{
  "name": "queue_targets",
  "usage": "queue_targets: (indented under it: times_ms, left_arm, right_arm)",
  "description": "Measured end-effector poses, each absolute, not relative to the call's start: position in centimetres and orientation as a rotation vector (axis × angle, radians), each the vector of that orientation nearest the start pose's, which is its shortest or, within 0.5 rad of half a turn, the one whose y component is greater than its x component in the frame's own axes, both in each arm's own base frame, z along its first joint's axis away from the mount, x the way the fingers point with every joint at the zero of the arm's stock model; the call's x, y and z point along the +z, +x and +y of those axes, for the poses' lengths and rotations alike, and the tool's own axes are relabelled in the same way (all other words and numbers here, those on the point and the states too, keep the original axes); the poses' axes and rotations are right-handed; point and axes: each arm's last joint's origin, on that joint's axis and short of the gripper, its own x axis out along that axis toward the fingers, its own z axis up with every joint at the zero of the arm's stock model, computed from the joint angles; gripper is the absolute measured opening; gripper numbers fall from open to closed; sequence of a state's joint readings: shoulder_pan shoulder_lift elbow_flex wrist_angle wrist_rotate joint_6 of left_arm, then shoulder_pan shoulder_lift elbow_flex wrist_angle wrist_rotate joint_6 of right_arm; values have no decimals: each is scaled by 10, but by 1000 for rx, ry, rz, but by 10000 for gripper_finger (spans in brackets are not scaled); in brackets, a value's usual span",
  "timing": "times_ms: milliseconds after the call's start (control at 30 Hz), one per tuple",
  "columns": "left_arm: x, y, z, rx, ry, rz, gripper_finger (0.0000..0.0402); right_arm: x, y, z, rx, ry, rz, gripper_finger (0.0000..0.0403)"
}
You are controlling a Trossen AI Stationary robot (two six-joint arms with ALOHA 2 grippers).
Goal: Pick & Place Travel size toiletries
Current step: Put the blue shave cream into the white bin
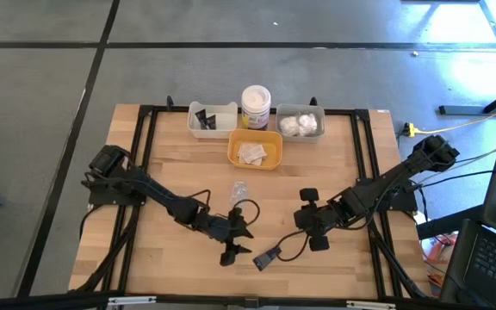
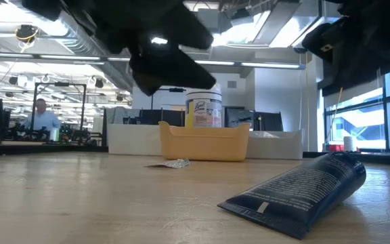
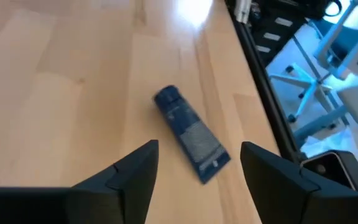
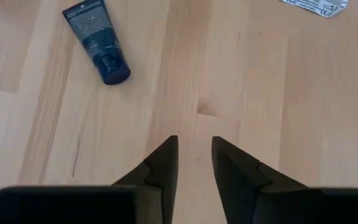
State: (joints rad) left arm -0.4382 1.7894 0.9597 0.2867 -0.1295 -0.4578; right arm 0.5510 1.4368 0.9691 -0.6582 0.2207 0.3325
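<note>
Dark tube loose on the surface, neither gripper holding anything.
High view: tube (image 1: 267, 257) lies between left gripper (image 1: 235, 244) and right gripper (image 1: 314, 231). Left wrist view: fingers stand wide before it. Right wrist view: fingers narrowly parted, tube off aside. Next, I judge: close on it and carry it to a tray (image 1: 212, 120).

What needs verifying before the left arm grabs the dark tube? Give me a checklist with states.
1. Dark tube lies flat on the bare wood, free of both pincers: ok.
2. Left pincer is open and empty, fingers either side of the tube's flat end: ok.
3. Right pincer is empty, narrowly parted and off to the side of the tube: ok.
4. White tray already holding dark tubes is uncovered: ok.
5. Clear wrapper lies apart from the tube: ok.
6. Left pincer's height above the tube: cannot tell.
</note>
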Motion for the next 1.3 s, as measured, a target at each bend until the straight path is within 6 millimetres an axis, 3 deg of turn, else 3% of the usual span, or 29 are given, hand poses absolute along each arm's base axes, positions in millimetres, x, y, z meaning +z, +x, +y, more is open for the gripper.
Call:
queue_targets:
  times_ms: [367, 500, 700, 1000, 1300]
  left_arm:
    - [179, 376, -202, -7, -176, 579, 224]
    - [178, 381, -211, -6, -181, 624, 224]
    - [183, 376, -208, 78, -229, 660, 223]
    - [186, 369, -200, 205, -178, 674, 223]
    - [187, 364, -187, 308, -177, 726, 223]
  right_arm:
    - [222, 236, 137, 122, -122, 1062, 142]
    - [227, 242, 146, 269, -82, 991, 165]
    - [223, 256, 166, 467, -120, 868, 219]
    - [176, 276, 190, 528, -242, 876, 291]
    - [145, 294, 199, 441, -365, 940, 296]
